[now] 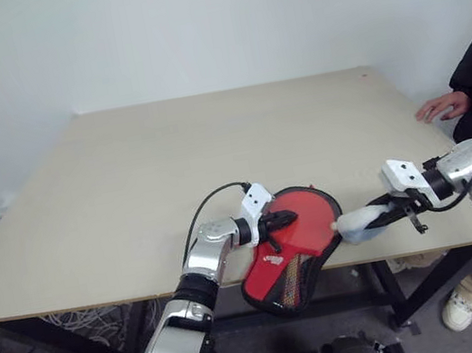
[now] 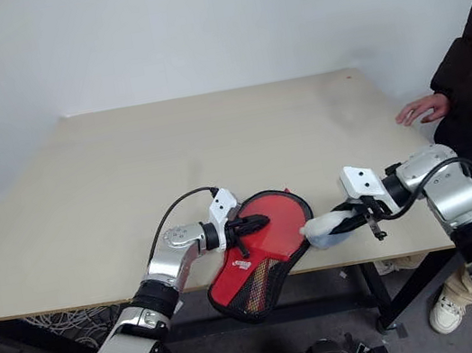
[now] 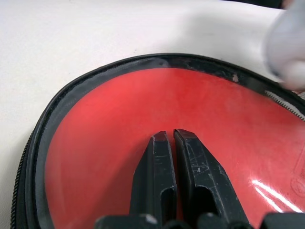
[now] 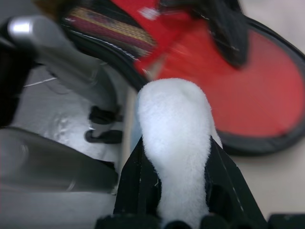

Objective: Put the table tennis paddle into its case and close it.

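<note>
Left gripper [image 1: 286, 219] (shut) presses case [image 1: 303, 219] — beige table [image 1: 130, 195].

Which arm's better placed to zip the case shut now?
Probably the right gripper: it sits beside the case's edge, though shut on a white fluffy thing. The left gripper is shut, pressing on the case.

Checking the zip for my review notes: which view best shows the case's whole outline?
The left eye view: the case shows whole, its handle end overhanging the table edge. The right eye view matches it. The left wrist view shows its round end under the shut left pincer; the right wrist view shows part of it.
</note>
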